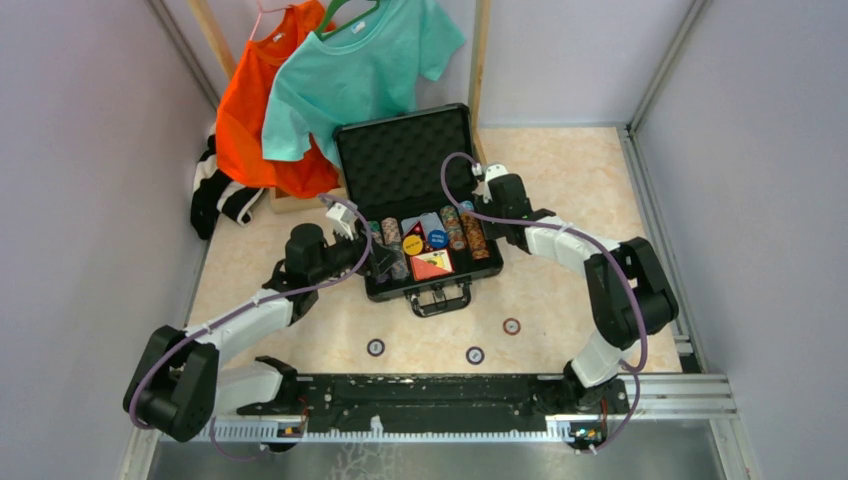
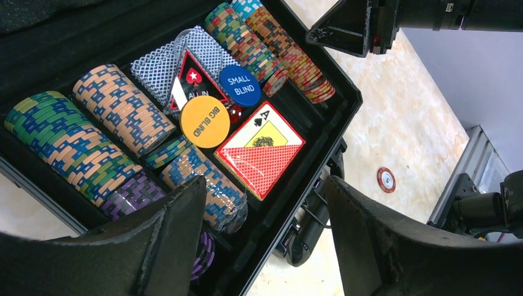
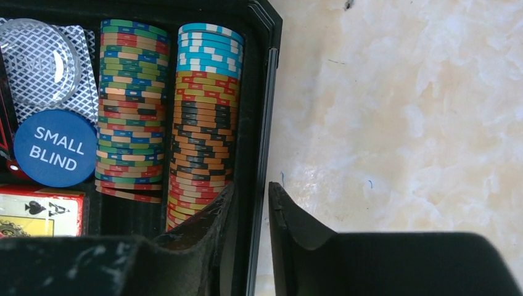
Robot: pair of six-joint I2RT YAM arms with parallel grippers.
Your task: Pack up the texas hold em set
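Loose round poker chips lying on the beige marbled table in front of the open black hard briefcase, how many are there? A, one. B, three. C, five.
B: three loose round poker chips lie on the beige marbled table, outside the open black hard briefcase.

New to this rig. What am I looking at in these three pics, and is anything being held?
Two robot arms bolted to a table. The wide picture looks down from above; the other two come from cameras on each wrist. An open black case holds rows of chips, a card box and blind buttons. Three loose chips lie on the table in front. The left fingers are open over the case, holding nothing. The right fingers pinch the case's right wall.
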